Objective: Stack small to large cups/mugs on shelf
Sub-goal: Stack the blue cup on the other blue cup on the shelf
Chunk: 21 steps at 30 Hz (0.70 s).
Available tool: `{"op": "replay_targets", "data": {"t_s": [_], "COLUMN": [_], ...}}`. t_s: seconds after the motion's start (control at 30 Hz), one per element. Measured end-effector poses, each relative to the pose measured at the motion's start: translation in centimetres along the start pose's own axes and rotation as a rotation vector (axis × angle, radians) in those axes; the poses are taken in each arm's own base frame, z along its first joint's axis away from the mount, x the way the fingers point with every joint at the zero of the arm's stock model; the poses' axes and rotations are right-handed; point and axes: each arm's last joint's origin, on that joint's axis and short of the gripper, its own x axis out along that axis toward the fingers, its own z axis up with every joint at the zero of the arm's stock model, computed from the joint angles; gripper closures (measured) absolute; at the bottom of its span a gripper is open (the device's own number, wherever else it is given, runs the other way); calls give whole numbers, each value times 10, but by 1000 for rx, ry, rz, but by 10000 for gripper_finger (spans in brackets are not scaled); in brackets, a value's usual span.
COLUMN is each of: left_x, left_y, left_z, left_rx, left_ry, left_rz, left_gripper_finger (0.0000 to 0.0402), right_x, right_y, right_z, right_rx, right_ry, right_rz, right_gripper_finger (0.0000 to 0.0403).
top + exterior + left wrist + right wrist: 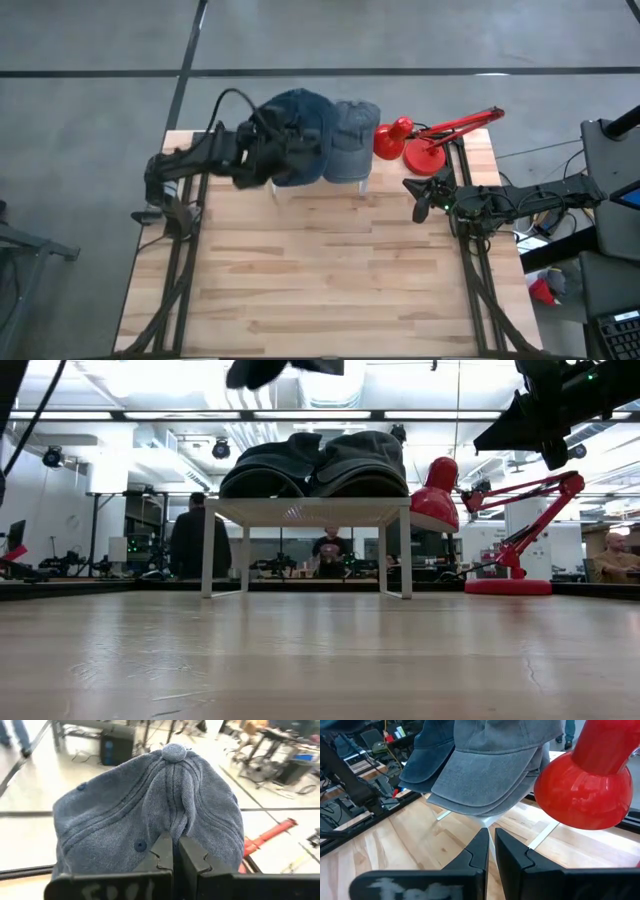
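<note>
A dark blue denim cap fills the left wrist view, its crown toward the camera, and my left gripper is shut on it. From above, that cap covers the left half of the white shelf. Level with the table, a dark blue stack and a grey stack sit on the shelf top. A dark shape hangs above them at the picture's top edge. My right gripper is shut and holds nothing. It hovers right of the shelf, pointing at the grey brims. My left gripper pinches a raised fold of crown cloth between its two fingers, on the crown's side below the top button. The fingers reach in from the table's left. The cloth puckers into a ridge at the fingertips. The brim and underside are hidden behind the crown.
A red desk lamp stands right of the shelf, its round head close to the grey caps and its arm slanting toward the far right corner. The wooden tabletop stretches bare toward the near edge. People stand in the room behind the table.
</note>
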Motion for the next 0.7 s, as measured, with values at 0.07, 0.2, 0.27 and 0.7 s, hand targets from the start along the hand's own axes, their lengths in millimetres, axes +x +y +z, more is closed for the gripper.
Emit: {"op": "replay_targets", "data": {"t_s": [0.07,0.2,0.27,0.7], "left_x": [12,30,35,68], "left_y": [4,11,13,22], "left_z": [5,13,16,8], "left_rx": [-14,-40,-47,-48], "left_ry": [12,16,11,59], "left_rz": [26,70,88,171], "left_gripper_finger": [399,399,399,399], "right_x": [0,0,0,0], "right_y": [0,0,0,0], "right_z": [0,0,0,0], "right_rx": [0,0,0,1], "right_ry": [0,0,0,-1], "right_rz": [0,0,0,1], "right_gripper_finger": [374,374,374,374]}}
